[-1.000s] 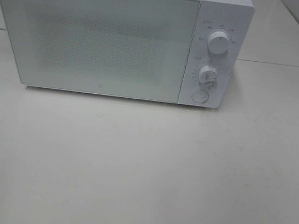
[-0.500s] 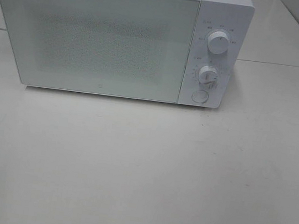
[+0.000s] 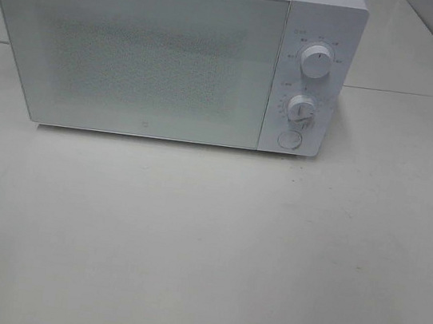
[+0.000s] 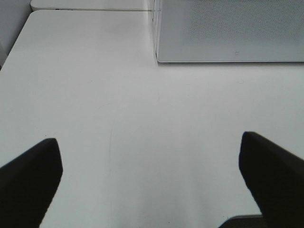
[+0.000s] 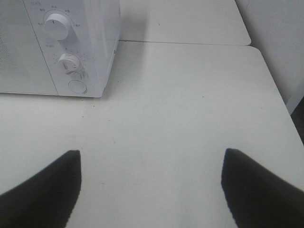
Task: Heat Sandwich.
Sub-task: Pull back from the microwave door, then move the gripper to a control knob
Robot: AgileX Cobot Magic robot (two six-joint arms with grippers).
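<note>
Microwave (image 3: 158, 57) shut — left claw (image 4: 149, 140) and right claw (image 5: 152, 153) spread wide, empty

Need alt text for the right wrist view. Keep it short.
The right gripper is open and holds nothing, its two dark fingers above a white table. Beyond them stands a white microwave, showing a top knob, a lower knob and a round button. No sandwich is in view.

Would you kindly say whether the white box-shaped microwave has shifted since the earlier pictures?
No; the white box-shaped microwave sits unchanged against the pale table's seam line.
</note>
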